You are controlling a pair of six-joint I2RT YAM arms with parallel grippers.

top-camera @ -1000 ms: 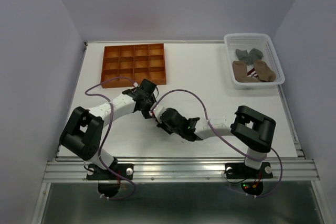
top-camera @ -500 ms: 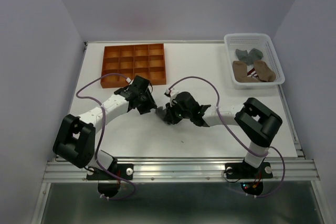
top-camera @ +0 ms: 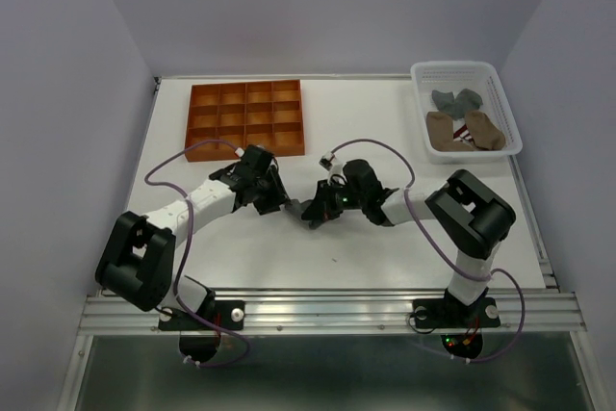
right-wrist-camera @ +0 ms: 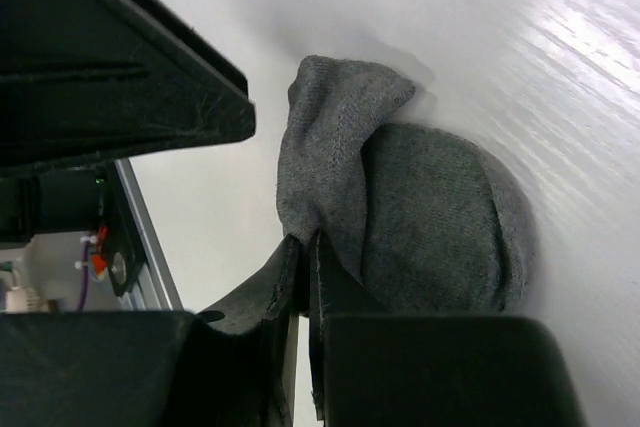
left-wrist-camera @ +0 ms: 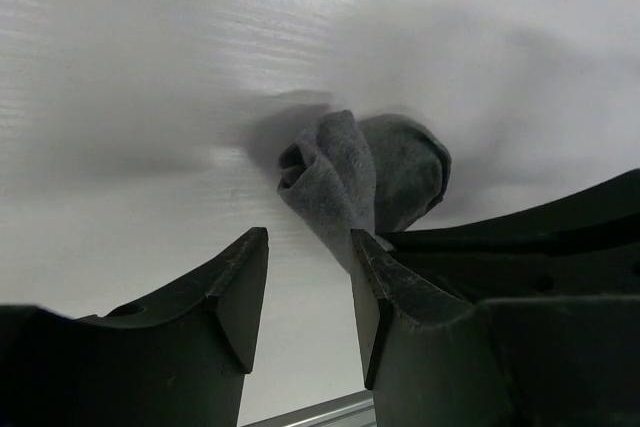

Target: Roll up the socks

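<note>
A grey sock (top-camera: 299, 207), partly bundled, lies on the white table between my two grippers. In the left wrist view the grey sock (left-wrist-camera: 365, 172) sits just beyond my open left gripper (left-wrist-camera: 308, 239), and a fold of it touches the tip of the right finger. My right gripper (right-wrist-camera: 305, 241) is shut on an edge of the grey sock (right-wrist-camera: 420, 212). From above, the left gripper (top-camera: 280, 201) and right gripper (top-camera: 315, 213) face each other closely. More socks lie in the basket: grey ones (top-camera: 455, 99) and tan-brown ones (top-camera: 487, 130), with a red-white striped part (top-camera: 463, 138).
An orange compartment tray (top-camera: 245, 119) stands at the back left, just behind the left arm. A white basket (top-camera: 465, 70) stands at the back right. The left gripper's finger (right-wrist-camera: 120, 77) crosses the top left of the right wrist view.
The right arm's forearm has swung toward the back and its gripper has turned to point left at the sock. The left gripper has risen slightly, close to the sock.
</note>
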